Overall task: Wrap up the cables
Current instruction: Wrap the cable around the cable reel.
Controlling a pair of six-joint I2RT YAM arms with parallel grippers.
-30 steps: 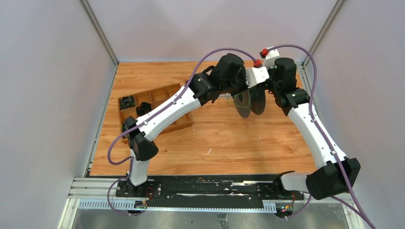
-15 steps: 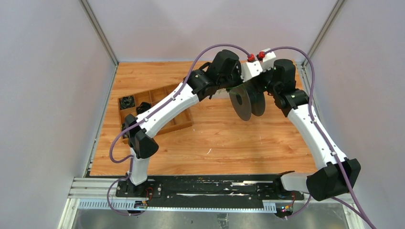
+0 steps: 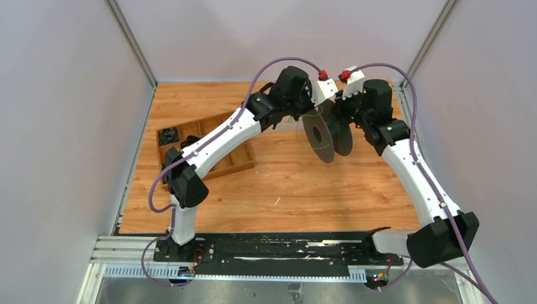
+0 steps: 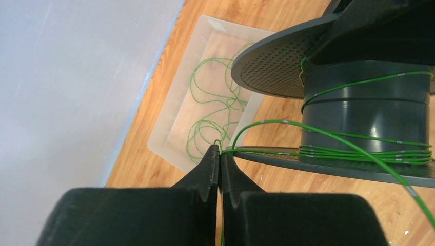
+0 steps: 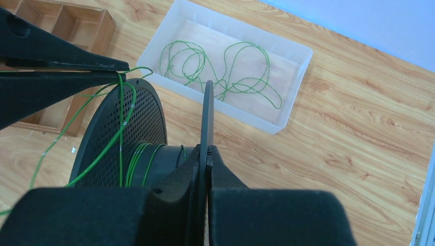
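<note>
Top: spool point(image 3: 318, 134) held up on edge, toward the far side of the table, between both arms. Left wrist: left gripper point(image 4: 220, 154) jaws pinched shut on cable point(image 4: 267, 122), with a few turns on the hub. Right wrist: right gripper point(image 5: 207, 154) clamped on a spool flange, loose cable in far bin point(image 5: 296, 87); winding looks under way, and the next lap needs the strand taut and kept between the flanges.

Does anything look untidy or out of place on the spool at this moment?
Yes, slightly. On the spool, most turns of the cable lie packed against one flange, but one turn crosses the hub alone near the other flange, and a slack loop bows toward the left claw.
</note>
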